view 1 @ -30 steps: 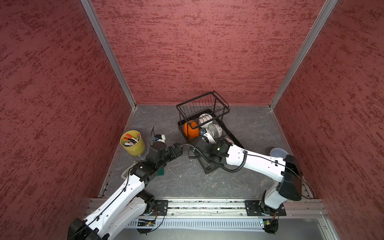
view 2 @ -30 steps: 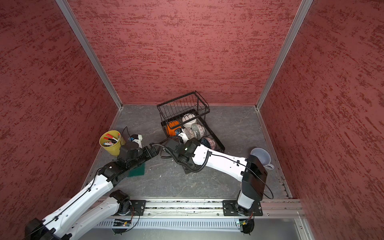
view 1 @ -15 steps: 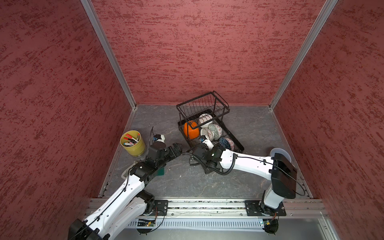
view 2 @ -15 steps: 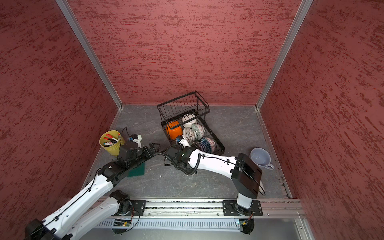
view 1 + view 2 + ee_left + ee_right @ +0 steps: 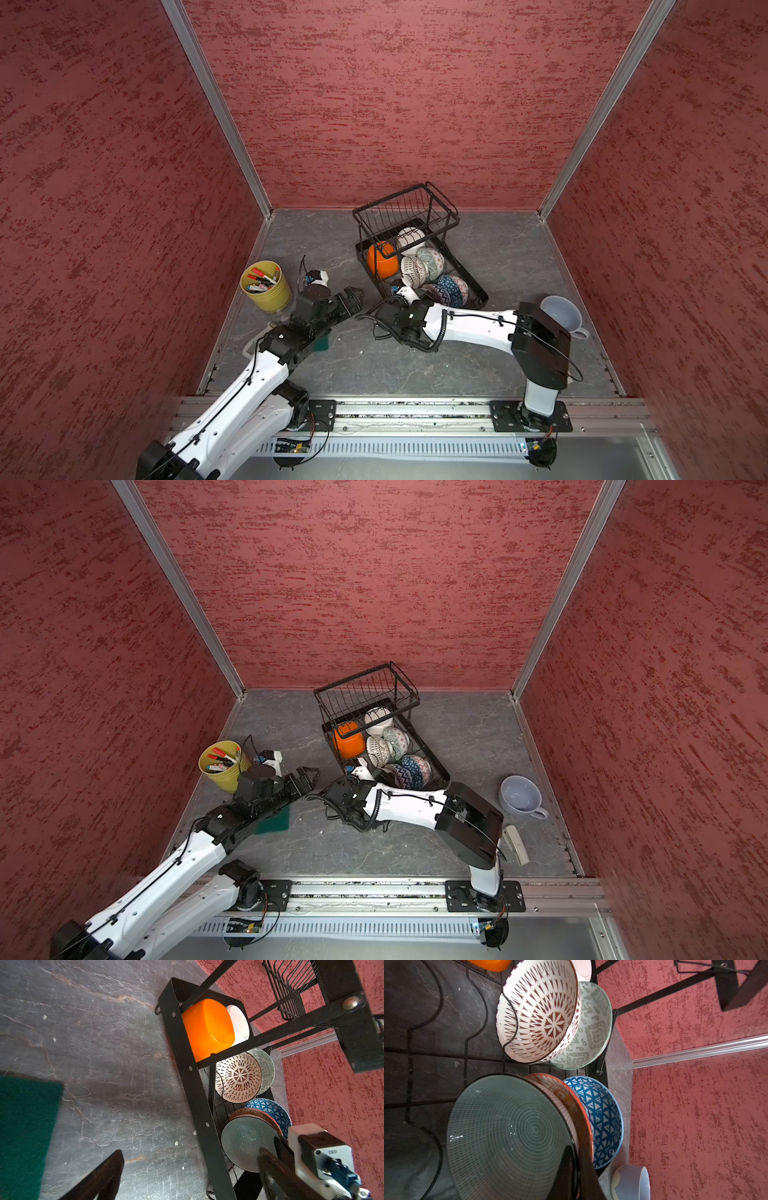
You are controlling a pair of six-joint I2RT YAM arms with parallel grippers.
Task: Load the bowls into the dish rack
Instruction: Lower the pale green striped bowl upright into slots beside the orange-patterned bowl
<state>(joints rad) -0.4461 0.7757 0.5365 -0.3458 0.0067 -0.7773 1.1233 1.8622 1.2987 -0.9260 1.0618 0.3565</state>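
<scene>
In a top view only, a pale oblong object (image 5: 515,845) lies on the worktop (image 5: 374,854) by the right arm. The left gripper (image 5: 353,297) gapes wide, empty, beside the dish rack (image 5: 399,208). The right gripper (image 5: 577,1159) pinches the rim of the grey-green bowl (image 5: 508,1132) at the rack's near end; its camera (image 5: 332,1152) reads "ZED". Six other bowls (image 5: 542,1012) stand beyond, racked.

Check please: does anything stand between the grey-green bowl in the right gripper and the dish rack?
Nothing visible. The grey-green bowl, its rim pinched by the right gripper, is already inside the dish rack's lower tray, beside the orange-patterned bowl.
</scene>
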